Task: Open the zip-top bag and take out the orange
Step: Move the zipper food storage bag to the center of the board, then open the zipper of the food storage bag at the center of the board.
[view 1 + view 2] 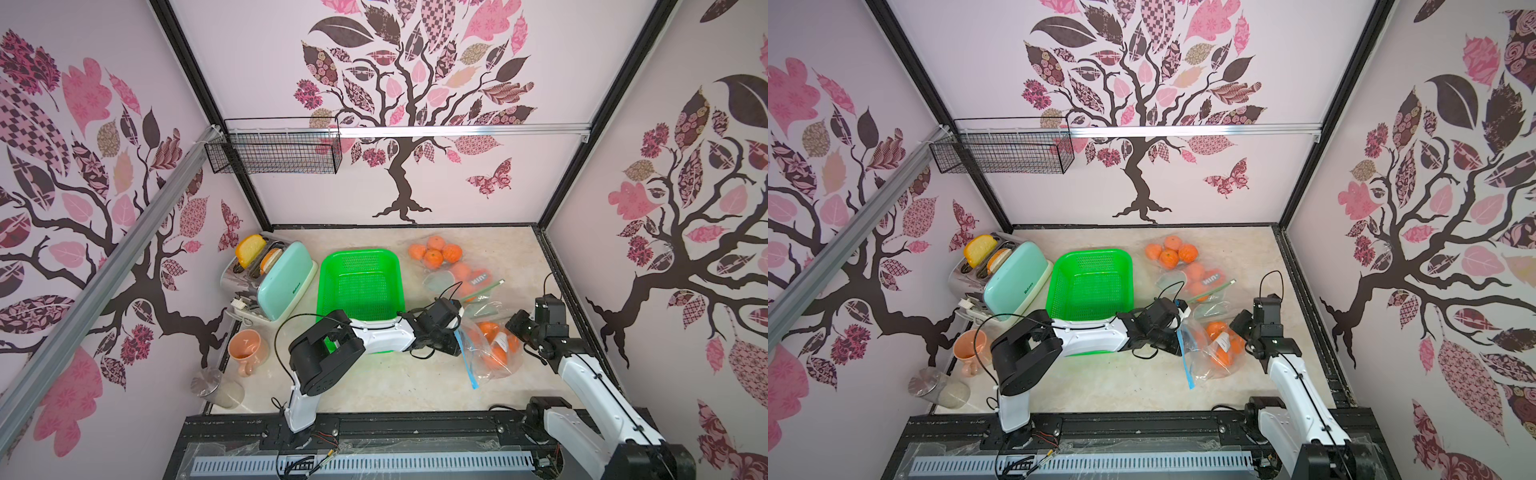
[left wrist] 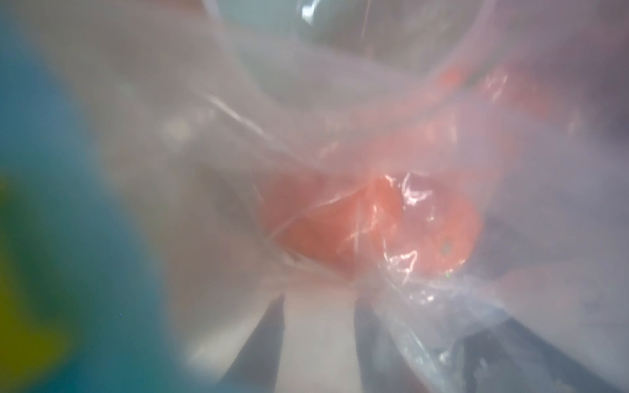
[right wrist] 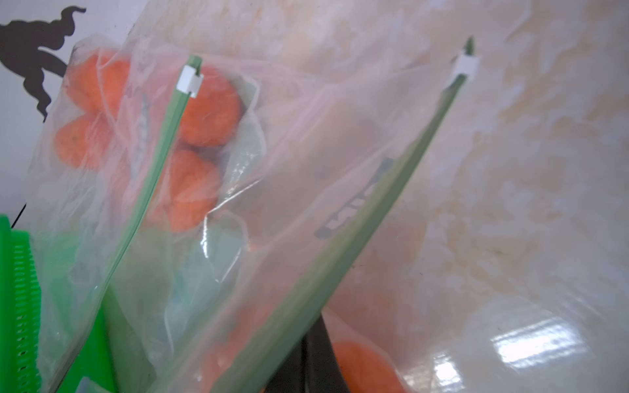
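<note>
Pressed almost onto the left wrist lens: clear film of the zip-top bag (image 2: 340, 112), blurring everything behind it. Then, across the table (image 1: 395, 386) in a top view, from the left: lidded jar (image 1: 216, 388), peach mug (image 1: 248, 349), mint toaster (image 1: 284, 282) with bread (image 1: 249, 249) in its slots, green basket (image 1: 361, 254) holding nothing visible. Found the left hand (image 1: 455, 337) at the bag's upright blue zip strip (image 1: 466, 359), seemingly pushed into the mouth; fingers (image 2: 263, 342) partly apart in its wrist view, gripping no fruit, only film around them. Saw several oranges (image 1: 496, 353) inside the bag, near the table's front right, one orange (image 2: 391, 231) just beyond those fingertips. Behind, noted two other bags (image 1: 469, 286) with green zips, also holding oranges. Found the right hand (image 1: 515, 332) touching the bag's right side, fingers (image 3: 313, 360) fully closed; could not tell whether pinching film.

Judged the opening begun, perhaps finished: zip strip lifted, film surrounding the left wrist camera. With the basket bare, judged no orange taken out yet. Left to do: grasping one orange and drawing it clear. Could not make out the mouth's true width, nor the left fingertips from above, hidden under the wrist. Lost the right hand's tips partly behind a green zip strip in its wrist view. Could not read the small white label (image 1: 502, 341) on the bag.
</note>
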Controlling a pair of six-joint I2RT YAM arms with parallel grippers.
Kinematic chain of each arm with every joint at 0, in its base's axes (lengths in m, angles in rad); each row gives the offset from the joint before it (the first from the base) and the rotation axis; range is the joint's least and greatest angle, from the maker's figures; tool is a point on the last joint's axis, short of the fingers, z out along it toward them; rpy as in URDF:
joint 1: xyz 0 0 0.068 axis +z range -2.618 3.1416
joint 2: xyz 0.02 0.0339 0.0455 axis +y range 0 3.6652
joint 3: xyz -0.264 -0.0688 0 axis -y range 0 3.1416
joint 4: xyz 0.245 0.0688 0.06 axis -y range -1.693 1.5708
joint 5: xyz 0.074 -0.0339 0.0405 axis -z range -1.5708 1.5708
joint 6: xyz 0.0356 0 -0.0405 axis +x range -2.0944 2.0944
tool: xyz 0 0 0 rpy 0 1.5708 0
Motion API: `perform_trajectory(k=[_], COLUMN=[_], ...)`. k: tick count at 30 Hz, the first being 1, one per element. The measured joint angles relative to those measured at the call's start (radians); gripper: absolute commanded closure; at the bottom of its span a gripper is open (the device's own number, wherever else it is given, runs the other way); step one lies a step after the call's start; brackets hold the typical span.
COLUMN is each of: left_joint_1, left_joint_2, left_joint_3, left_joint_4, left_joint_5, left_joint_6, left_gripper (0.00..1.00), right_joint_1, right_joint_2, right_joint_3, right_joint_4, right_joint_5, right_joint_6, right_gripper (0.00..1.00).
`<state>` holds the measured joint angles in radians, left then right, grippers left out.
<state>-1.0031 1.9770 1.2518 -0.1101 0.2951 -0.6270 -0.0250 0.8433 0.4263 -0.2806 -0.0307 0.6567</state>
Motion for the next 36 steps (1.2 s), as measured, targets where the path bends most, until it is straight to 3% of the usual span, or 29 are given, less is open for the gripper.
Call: perform_trajectory(k=[6,11,13,15,18,23,31,36], left_joint_1=[0.06,0.094,0.1,0.1,0.099,0.099,0.097,0.097], left_joint_2=[0.126,-0.029,-0.141,-0.274,-0.438,-0.534,-0.335,-0.307], left_joint_3=[0.228,0.084,0.004,-0.08,-0.191,-0.29,-0.209,-0.208], left_joint_4=[-0.11,-0.192,-0.242,-0.264,-0.245,-0.14,-0.016,0.077], left_joint_5=[-0.014,-0.073,-0.09,-0.089,-0.041,0.091,0.244,0.327], left_joint_6=[0.041,0.067,0.076,0.078,0.076,0.077,0.079,0.037], left_gripper=[0.62,0.58,0.58,0.58,0.59,0.61,0.57,0.53], right_joint_1=[-0.002,-0.002,-0.002,-0.002,-0.002,-0.003,-0.003,-0.002], right_joint_2=[-0.24,-0.344,-0.347,-0.334,-0.299,-0.272,-0.248,-0.249], right_joint_3=[-0.135,-0.208,-0.214,-0.217,-0.217,-0.216,-0.2,-0.2], right_joint_4=[0.012,0.004,0.002,0.006,0.011,0.014,0.016,0.016], right_joint_5=[0.127,0.164,0.176,0.18,0.167,0.148,0.111,0.101], right_joint_6=[0.166,0.283,0.307,0.319,0.311,0.273,0.209,0.182], right_gripper=[0.99,0.9,0.77,0.56,0.42,0.42,0.41,0.41])
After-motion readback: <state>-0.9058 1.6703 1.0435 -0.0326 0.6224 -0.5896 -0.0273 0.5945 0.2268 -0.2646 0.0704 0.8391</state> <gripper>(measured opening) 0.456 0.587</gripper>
